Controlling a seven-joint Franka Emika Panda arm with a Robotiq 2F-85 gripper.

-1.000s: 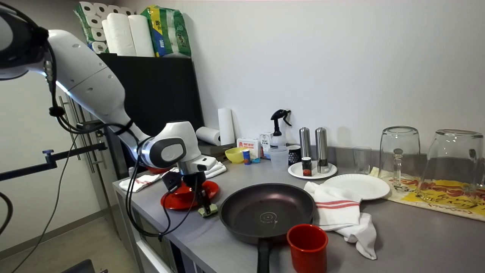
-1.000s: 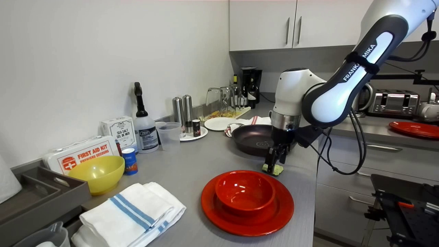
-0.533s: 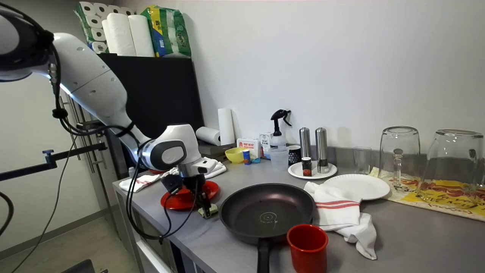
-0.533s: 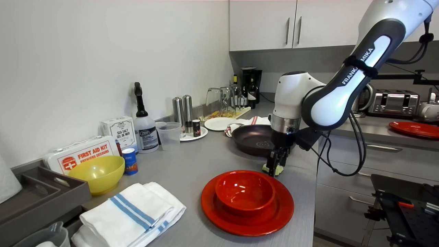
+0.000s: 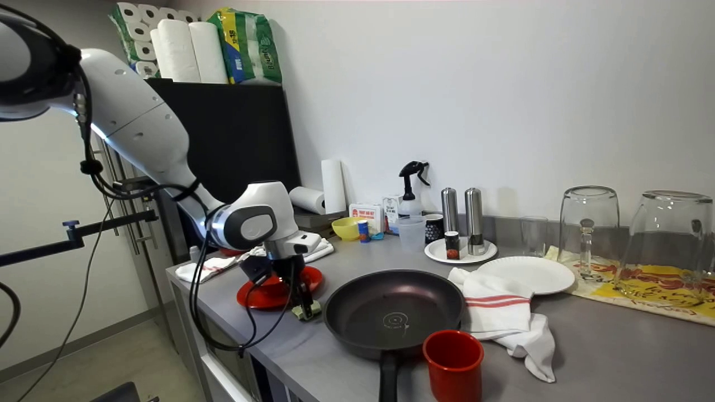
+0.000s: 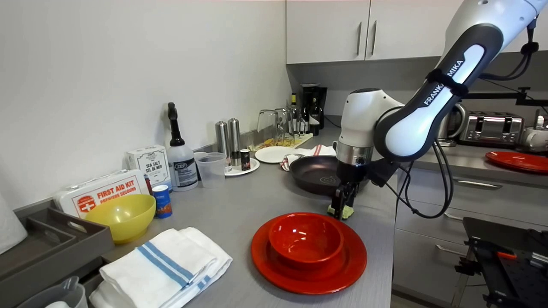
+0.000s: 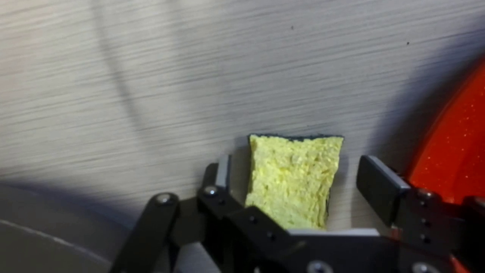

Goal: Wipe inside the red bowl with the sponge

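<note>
The sponge (image 7: 293, 174), a yellow-green block with a dark underside, lies flat on the grey counter. My gripper (image 7: 300, 177) is low around it and open, one finger on each side. In the wrist view there is a gap between the sponge and the left finger (image 7: 222, 172), and a wider one to the right finger (image 7: 379, 189). The sponge's near end is hidden by the gripper. In an exterior view the red bowl (image 6: 306, 239) stands upright on a wider red plate (image 6: 353, 273), close beside the gripper. The bowl's inside shows nothing in it.
A black frying pan (image 5: 391, 312) stands near the sponge on the side away from the bowl. A red cup (image 5: 453, 363) is by its handle. White towels (image 6: 167, 261) lie near the plate. The counter's front edge (image 6: 393, 239) runs close to gripper and plate.
The gripper has come down slightly over the sponge and the arm has shifted a little. The sponge, bowl and plate have stayed where they were.
</note>
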